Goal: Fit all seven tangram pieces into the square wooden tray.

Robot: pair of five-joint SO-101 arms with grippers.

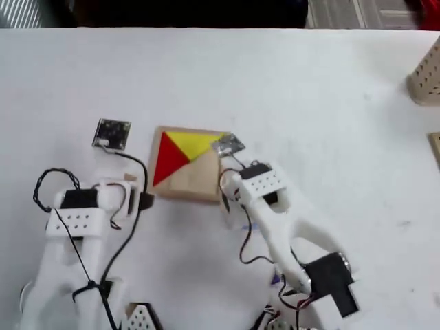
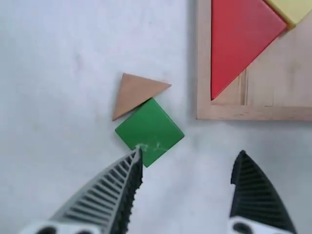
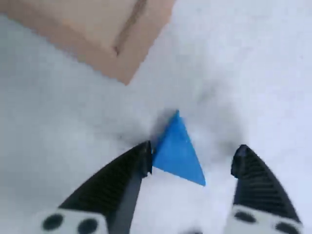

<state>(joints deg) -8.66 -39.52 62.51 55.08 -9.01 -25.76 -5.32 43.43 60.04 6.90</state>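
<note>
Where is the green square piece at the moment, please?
In the left wrist view, the green square lies on the table just outside the wooden tray, touching the tan triangle, with one fingertip of the left pincer at its edge.

White table (image 1: 309, 82), dark strip (image 1: 192, 12) beyond its far edge, perforated wooden block (image 1: 426, 77) at right edge
</note>
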